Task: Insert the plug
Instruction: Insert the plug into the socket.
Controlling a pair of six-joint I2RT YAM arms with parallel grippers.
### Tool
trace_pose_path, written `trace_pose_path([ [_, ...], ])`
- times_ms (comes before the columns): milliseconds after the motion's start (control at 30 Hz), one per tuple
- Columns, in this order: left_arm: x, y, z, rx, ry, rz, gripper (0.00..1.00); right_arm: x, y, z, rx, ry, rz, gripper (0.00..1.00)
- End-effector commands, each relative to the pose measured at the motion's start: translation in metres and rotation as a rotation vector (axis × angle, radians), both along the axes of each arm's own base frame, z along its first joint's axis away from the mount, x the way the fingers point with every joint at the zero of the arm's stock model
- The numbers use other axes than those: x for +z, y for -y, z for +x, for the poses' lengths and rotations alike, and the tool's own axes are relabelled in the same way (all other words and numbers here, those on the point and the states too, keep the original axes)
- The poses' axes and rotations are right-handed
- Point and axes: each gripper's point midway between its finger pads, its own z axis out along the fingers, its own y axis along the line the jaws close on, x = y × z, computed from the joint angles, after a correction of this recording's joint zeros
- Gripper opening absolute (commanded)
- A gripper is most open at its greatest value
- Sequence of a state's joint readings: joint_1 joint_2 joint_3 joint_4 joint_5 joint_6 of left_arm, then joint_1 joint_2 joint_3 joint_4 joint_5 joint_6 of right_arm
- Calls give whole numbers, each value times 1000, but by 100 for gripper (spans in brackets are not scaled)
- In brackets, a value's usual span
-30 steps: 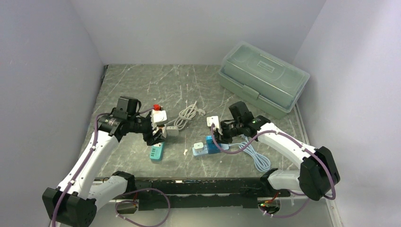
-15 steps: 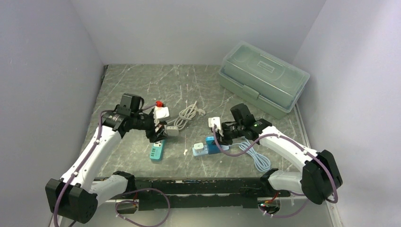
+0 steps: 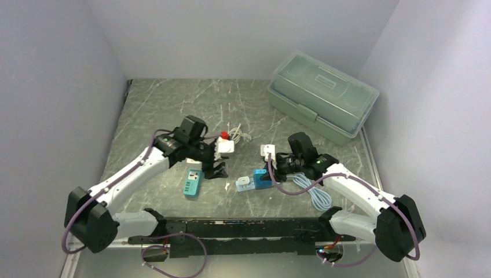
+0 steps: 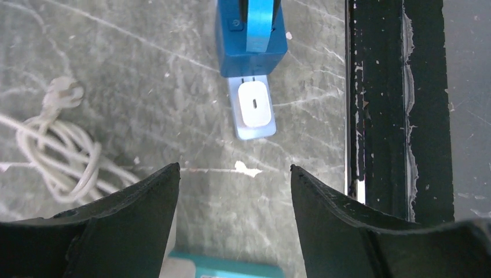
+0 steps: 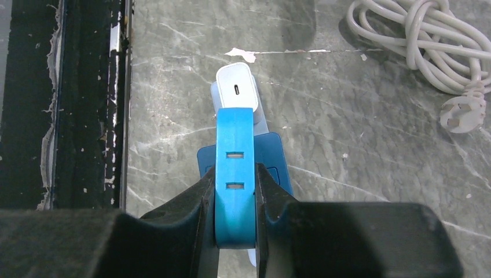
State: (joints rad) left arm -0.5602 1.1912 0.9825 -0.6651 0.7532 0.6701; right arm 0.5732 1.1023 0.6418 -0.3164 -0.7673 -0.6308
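Right fingers (image 5: 185,220) clenched on the blue adapter (image 5: 234,174), steadying it on the table (image 5: 347,116); left fingers (image 4: 133,214) released, empty, facing the white plug (image 4: 255,107). Sits at the adapter's end, prongs seemingly partly exposed. Leaves, probably, pushing it fully home.

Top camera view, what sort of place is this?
Likely a robot lab test cell: plain pale walls box in a marbled table, with a green toolbox, a coiled cable and a blue plug as practice props.
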Motion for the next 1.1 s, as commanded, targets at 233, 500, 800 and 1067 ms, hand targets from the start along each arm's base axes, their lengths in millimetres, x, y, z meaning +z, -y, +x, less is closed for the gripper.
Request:
trace_pose_path([
  [233,-43,79,1,-51,65,36,77,-4,6,-1,-72,-49,16,0],
  [500,-80,83,4,39,35,130,73,-3,6,1,-94,-38,26,0],
  [800,-97,90,6,55,23,139,47,-2,5,5,-96,-23,32,0],
  [1067,-115,76,7,31,55,216,10,3,-3,14,-66,-21,46,0],
])
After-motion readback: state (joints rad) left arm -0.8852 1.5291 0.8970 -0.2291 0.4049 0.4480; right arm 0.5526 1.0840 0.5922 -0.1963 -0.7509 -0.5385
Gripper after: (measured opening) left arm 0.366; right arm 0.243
